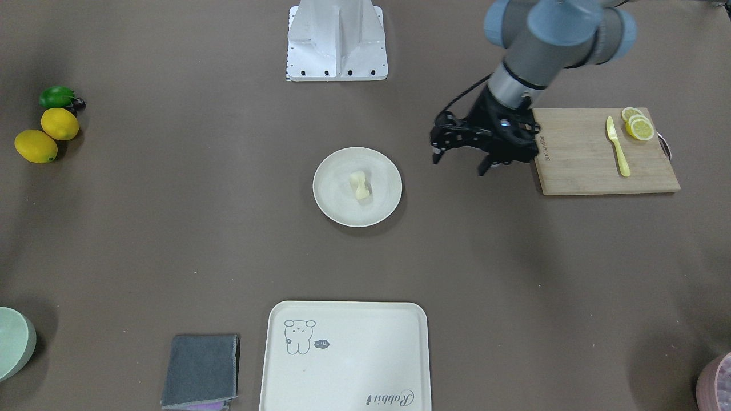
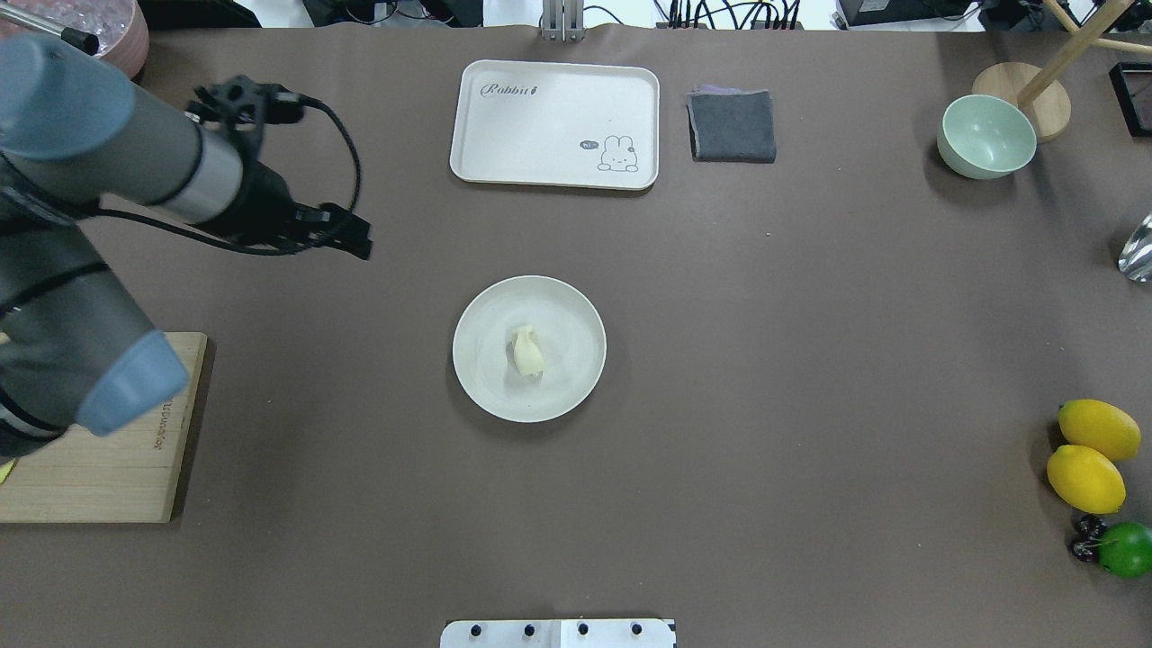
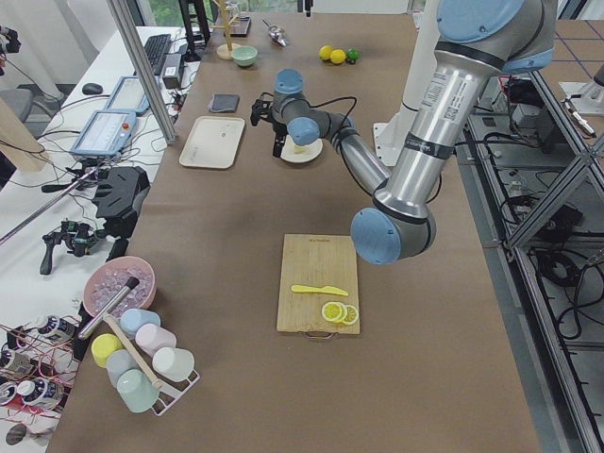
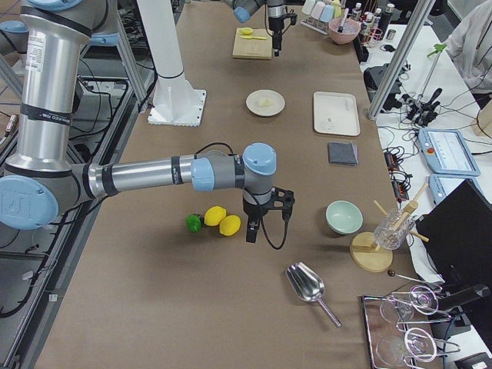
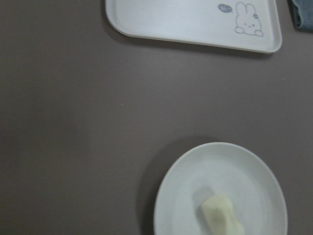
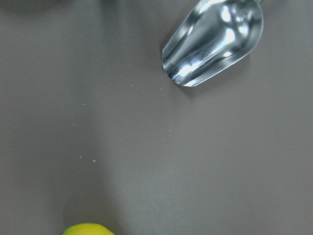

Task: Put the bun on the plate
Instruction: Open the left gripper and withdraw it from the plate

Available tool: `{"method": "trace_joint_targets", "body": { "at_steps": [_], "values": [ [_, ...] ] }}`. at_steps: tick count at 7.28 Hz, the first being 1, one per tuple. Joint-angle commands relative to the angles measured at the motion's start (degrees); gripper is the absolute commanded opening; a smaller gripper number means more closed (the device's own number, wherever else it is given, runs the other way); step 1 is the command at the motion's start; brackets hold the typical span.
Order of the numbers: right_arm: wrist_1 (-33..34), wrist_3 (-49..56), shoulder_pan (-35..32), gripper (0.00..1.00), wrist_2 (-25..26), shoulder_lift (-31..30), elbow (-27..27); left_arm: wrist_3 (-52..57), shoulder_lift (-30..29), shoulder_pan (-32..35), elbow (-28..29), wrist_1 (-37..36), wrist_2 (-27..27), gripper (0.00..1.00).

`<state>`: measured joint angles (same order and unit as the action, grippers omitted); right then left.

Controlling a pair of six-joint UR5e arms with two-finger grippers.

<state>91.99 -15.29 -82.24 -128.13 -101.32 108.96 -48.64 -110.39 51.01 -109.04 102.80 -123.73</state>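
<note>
Lying on its side near the middle of the plate [image 1: 337,200], the bun [image 1: 360,185] sits clear of the rim. The left gripper [image 1: 460,162] hangs between plate and cutting board [image 1: 582,157], fingers spread, holding nothing. The right gripper [image 4: 252,231] hovers by the lemons [image 4: 223,221]; it is open.

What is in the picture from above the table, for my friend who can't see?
A small, pale cream-yellow bun lies near the middle of a round cream-white plate on the brown table. The robot's black left hand hangs left of the plate, touching nothing. A cream rectangular tray sits beyond the plate.
</note>
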Motion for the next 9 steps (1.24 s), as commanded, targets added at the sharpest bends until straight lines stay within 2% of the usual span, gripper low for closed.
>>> {"method": "trace_joint_targets", "body": {
  "at_steps": [1, 3, 4, 5, 6, 7, 8, 9],
  "values": [
    [0.3, 11.4, -6.5, 1.0, -1.5, -1.8, -2.8, 24.0, 7.0, 17.2, 0.9, -4.8, -11.7, 0.97],
    [0.4, 25.3, -11.2, 1.0, -0.6, -2.8, -4.5, 54.1, 8.9, 29.4, 2.9, -20.6, -11.6, 0.97],
    [0.4, 25.7, -11.7, 1.0, -0.7, -3.0, -4.9, 64.1, 9.1, 33.8, 3.7, -25.8, -11.4, 0.97],
    [0.4, 25.8, -11.7, 1.0, -1.1, -3.1, -5.0, 68.2, 16.1, 36.0, 3.9, -25.5, -10.9, 0.97],
    [0.4, 25.8, -11.8, 1.0, -1.3, -3.2, -4.9, 68.1, 21.4, 36.0, 6.6, -22.2, -10.8, 0.97],
    [0.3, 25.8, -11.7, 1.0, -1.3, -3.4, -4.9, 68.2, 23.2, 36.3, 8.7, -13.6, -10.8, 0.97],
    [0.3, 25.7, -11.7, 1.0, -1.4, -3.4, -4.9, 67.8, 26.7, 36.1, 10.0, -9.2, -10.8, 0.97],
    [0.3, 25.7, -11.7, 1.0, -1.4, -3.4, -4.9, 67.7, 27.4, 36.3, 10.3, -8.6, -10.8, 0.97]
  ]
}}
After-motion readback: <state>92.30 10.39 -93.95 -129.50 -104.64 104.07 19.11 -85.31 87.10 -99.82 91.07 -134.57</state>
